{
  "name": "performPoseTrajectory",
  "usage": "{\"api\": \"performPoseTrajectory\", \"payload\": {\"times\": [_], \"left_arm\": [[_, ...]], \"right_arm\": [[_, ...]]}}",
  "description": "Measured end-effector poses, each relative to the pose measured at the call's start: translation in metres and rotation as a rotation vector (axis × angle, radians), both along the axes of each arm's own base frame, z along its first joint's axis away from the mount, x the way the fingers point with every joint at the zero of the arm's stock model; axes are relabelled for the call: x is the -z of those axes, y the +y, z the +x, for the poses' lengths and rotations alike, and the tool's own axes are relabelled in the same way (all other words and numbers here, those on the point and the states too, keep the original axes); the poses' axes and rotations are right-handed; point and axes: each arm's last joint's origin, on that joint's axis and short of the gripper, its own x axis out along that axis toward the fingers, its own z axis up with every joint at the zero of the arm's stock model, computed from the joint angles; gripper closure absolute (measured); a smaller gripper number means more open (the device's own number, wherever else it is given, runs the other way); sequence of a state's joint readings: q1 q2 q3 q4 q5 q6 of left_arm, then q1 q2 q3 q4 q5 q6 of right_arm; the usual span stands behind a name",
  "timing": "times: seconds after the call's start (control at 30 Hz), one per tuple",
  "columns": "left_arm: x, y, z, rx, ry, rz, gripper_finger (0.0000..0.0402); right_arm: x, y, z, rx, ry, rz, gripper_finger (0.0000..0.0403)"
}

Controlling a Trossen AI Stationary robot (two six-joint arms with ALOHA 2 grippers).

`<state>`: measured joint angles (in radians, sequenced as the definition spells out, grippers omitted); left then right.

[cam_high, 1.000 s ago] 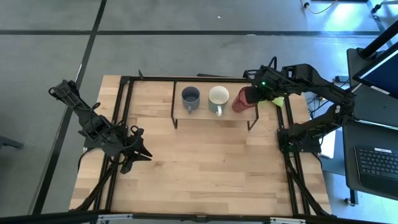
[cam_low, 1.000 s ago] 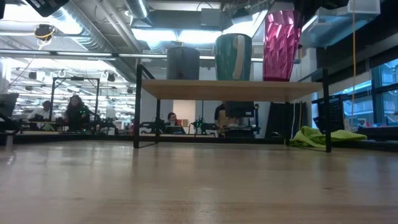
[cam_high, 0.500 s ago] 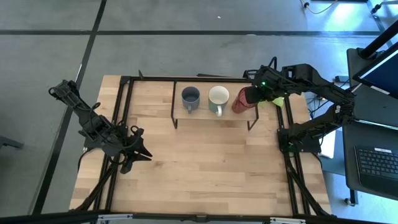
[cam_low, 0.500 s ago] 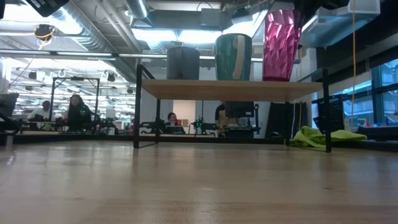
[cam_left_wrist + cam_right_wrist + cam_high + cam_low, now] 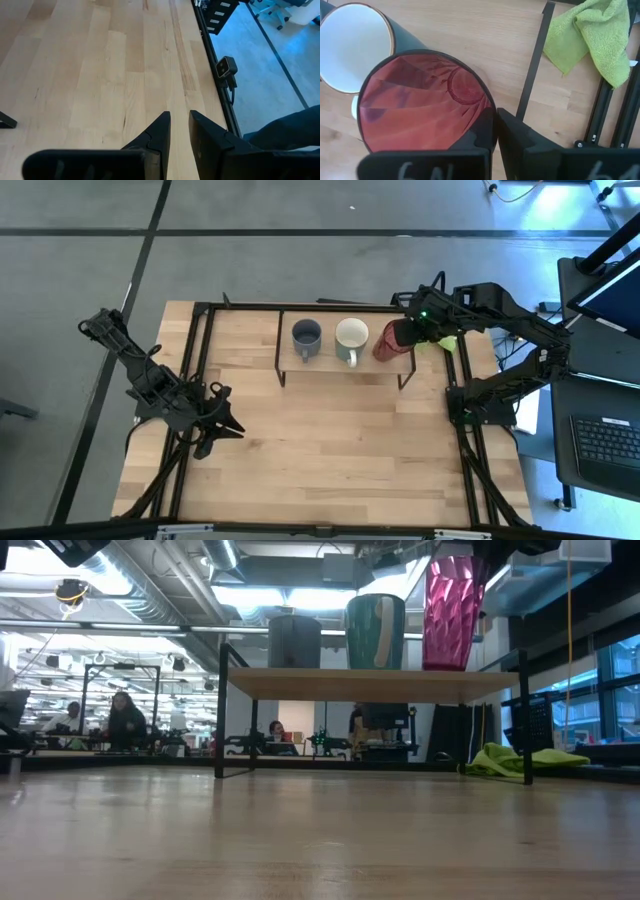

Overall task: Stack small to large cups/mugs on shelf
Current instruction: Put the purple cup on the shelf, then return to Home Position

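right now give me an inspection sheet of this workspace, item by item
surface: wooden table, bare in front of the shelf
job's things: grey mug, teal mug and red tumbler in a row on the shelf
clutter: green cloth on the table beside the shelf
grippers: right gripper shut on the red tumbler's rim; left gripper holds nothing, raised over the table's left side
cables: nothing seen on the table
surroundings: people at desks behind; keyboard on a side stand
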<state>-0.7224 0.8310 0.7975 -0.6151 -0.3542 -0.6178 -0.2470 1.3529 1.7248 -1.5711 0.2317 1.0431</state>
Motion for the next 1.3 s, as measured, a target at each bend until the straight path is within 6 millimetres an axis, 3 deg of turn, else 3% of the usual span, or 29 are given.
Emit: {"api": "performPoseTrajectory", "payload": {"times": [0.7, 1.03, 1.3], "left_arm": [[-0.0001, 0.0000, 0.0000, 0.000, 0.000, 0.000, 0.0337], [0.0000, 0.0000, -0.0001, 0.006, -0.001, 0.007, 0.0337], [0.0001, 0.0000, -0.0001, 0.006, -0.002, 0.008, 0.0337]], "right_arm": [[-0.0012, -0.0002, 0.0031, -0.014, -0.036, 0.005, 0.0379], [-0.0016, -0.0007, 0.0019, 0.004, -0.026, -0.016, 0.0306], [-0.0019, -0.0014, 0.0020, 0.012, -0.023, -0.041, 0.0298]]}}
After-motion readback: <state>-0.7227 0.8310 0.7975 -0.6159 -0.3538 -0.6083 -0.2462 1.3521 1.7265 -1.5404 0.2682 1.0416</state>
